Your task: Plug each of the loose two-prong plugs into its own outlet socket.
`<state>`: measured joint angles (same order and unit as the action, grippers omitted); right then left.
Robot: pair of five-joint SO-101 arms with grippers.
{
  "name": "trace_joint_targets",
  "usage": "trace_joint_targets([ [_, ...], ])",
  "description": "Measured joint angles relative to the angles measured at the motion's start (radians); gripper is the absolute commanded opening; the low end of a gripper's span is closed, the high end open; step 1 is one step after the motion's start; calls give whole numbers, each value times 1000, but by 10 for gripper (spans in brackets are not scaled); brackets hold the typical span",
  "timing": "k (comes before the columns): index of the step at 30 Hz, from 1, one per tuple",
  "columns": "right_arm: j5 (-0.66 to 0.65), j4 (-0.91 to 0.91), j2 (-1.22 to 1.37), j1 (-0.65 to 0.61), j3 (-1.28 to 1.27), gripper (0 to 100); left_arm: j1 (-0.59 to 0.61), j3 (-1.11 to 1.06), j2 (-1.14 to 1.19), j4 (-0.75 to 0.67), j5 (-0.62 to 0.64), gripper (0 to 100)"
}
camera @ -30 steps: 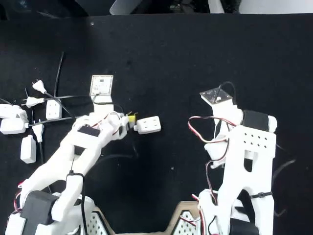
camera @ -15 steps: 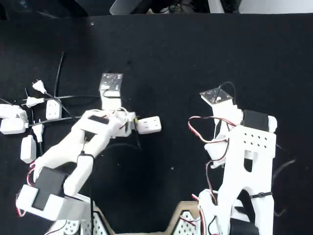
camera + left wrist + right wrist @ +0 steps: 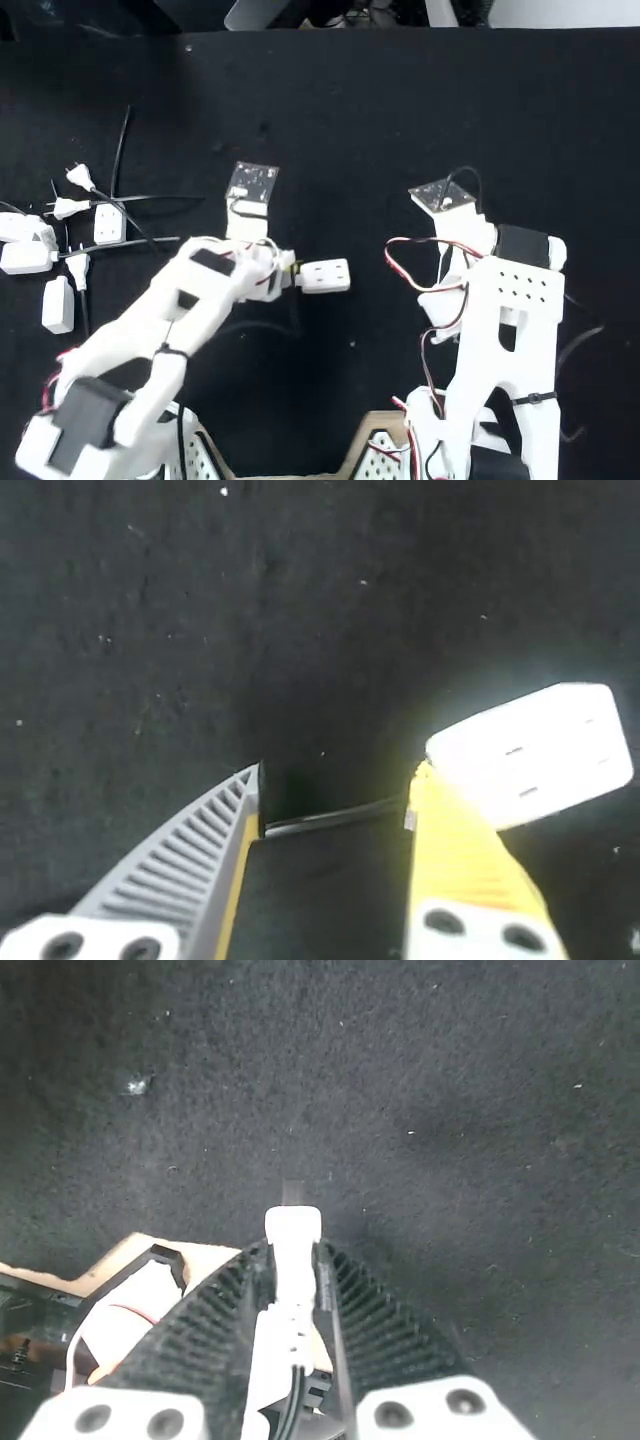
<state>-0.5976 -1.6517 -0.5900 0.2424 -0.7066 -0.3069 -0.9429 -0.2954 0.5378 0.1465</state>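
Here, the left hand stands spread, with only a thin black cord between its fingers, and its yellow finger lies against one end of a white outlet socket. The socket lies flat on the black surface between the two arms, slotted face up, long axis running side to side. The right hand is pressed onto a white plug whose long axis follows the fingers, its nose jutting past their tips toward the surface. Further plugs and sockets lie bunched at the surface's left edge — black cords among them.
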Motion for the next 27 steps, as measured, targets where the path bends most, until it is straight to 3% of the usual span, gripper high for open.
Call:
trace_joint_targets([
  [12,31,0,0,-112,0,11,149,-101,-84,41,-69,241],
  [19,43,0,0,-147,0,11,164,-101,-84,68,-81,239],
  [27,43,0,0,-144,0,11,330,-97,-86,58,-167,239],
])
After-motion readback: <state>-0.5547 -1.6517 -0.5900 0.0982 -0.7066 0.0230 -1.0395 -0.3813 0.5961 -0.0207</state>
